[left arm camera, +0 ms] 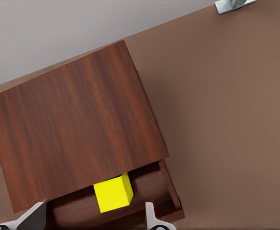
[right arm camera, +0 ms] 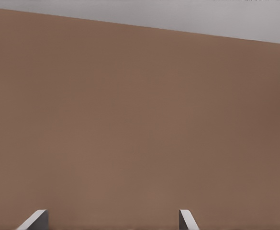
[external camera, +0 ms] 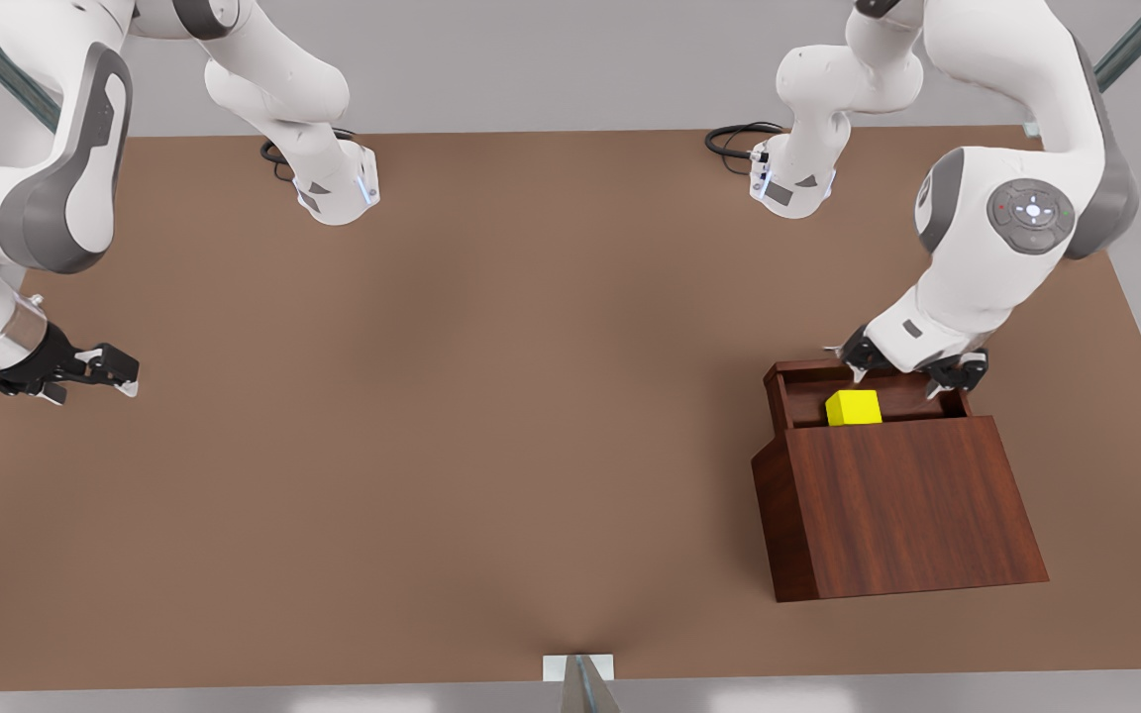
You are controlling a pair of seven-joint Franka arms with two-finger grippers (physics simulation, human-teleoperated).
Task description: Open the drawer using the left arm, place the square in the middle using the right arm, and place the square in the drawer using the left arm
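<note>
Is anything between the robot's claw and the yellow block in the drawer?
Nothing visible. The left gripper hangs open right over the pulled-out drawer, its fingers spread, and the yellow block already sits inside with open air above it. The right gripper waits open at the front view's left.

Left tool (external camera: 912, 364) low, fingers spread, right tool (external camera: 125, 376) (waiting) open

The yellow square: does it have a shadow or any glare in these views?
Front view: the yellow square is evenly bright, without glare, and the drawer interior around it is darker. Left wrist view: its top face is brighter than its side, under the open left hand.
</note>
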